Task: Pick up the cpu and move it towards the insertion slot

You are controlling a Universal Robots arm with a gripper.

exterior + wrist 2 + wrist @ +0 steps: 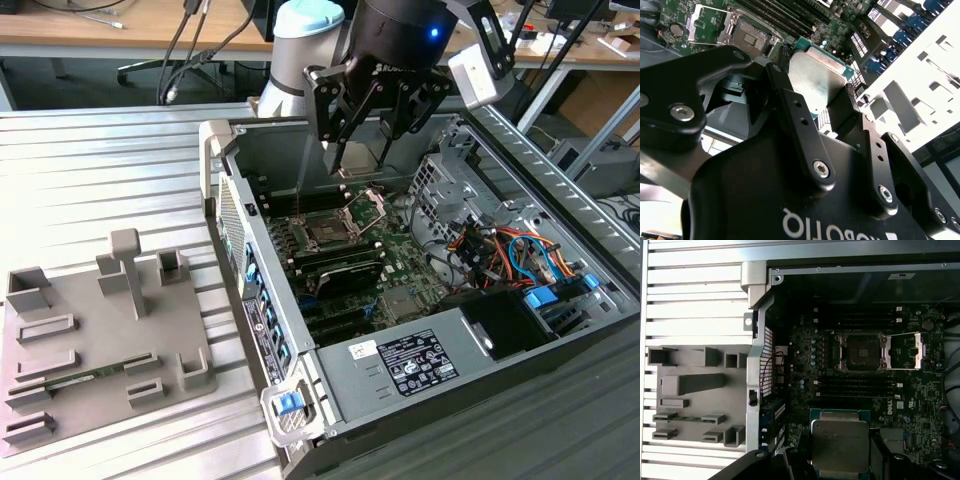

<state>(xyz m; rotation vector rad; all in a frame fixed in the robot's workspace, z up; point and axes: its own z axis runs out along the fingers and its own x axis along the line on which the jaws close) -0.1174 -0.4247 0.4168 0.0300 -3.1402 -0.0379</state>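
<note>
While the gripper clamps the cpu — the insertion slot lies open.

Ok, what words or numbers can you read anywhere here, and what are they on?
White sticker on the grey metal box: too small to read.
White letters on the black gripper holding the silvery square cpu: cut off, no whole word.
White letters on the green motherboard: "DELL".

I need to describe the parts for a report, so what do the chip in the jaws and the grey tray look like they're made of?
The cpu has a dull silvery metal lid on a green board edge. The grey tray looks like matte moulded plastic, evenly grey with blocky shapes, though that is a guess.
</note>
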